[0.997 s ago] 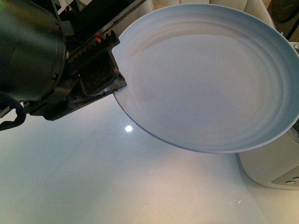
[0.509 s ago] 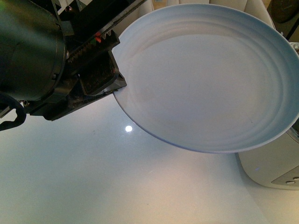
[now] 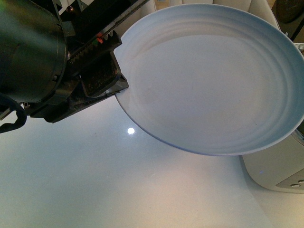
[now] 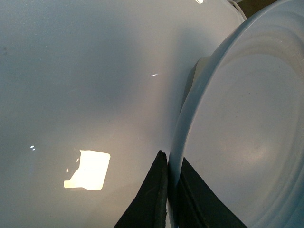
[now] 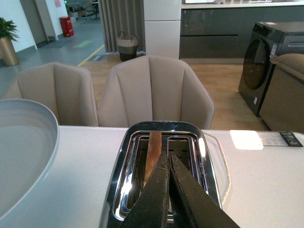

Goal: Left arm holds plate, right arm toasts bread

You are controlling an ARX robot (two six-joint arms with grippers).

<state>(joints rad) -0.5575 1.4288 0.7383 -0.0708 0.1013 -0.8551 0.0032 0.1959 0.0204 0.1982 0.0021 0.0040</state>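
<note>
Left gripper (image 4: 171, 180) pinches the plate (image 3: 213, 80) at its nine-o'clock rim. Right gripper (image 5: 169, 159), jaws pressed together, is just beside the bread (image 5: 153, 147), edge-up in the toaster (image 5: 118, 180).

**Legible markings, all views.** No text, brand, number or sign can be read. Right wrist view: a pale sheet (image 5: 266, 139) lies flat on the tabletop (image 5: 80, 185) beside the toaster (image 5: 124, 156). The dark strip at its end bears print too small to make out. Front view: the toaster's control panel (image 3: 293, 183) shows round buttons, their markings indistinct.
</note>
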